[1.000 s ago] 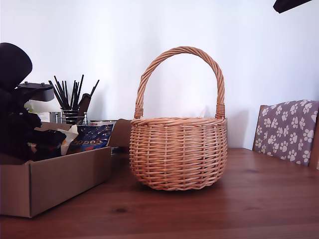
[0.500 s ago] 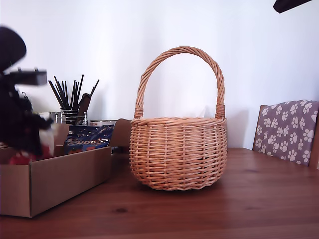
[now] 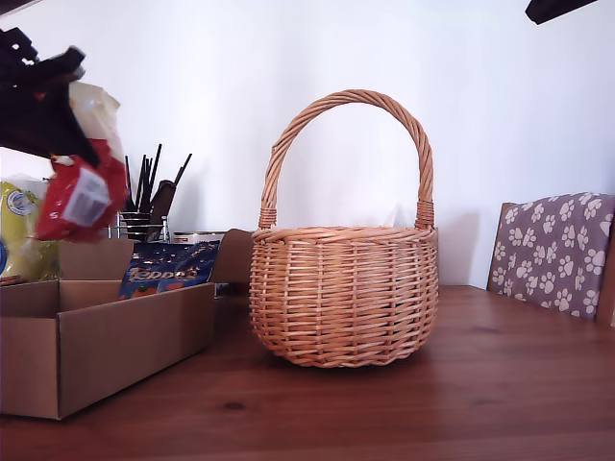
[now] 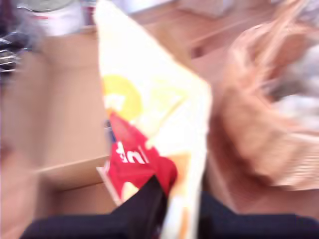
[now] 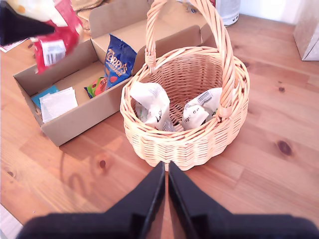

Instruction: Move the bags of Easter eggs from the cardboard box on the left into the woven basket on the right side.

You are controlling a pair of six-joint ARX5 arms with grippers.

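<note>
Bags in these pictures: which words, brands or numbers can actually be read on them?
"TERRY'S": on the dark blue bag in the cardboard box.
White letters on the cream-and-red bag, on its red part: too blurred to read.
Its white label: too small.
Black print on the whitish bags in the woven basket: too small.
Round label on the yellow-green bag: too small.

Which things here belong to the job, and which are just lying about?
Job: cream-and-red bag in my first gripper, dark blue bag, two pale bags in the woven basket, cardboard box.
Lying about: yellow-green bag, cup of black sticks, paw-print chair, white paper slip.
</note>
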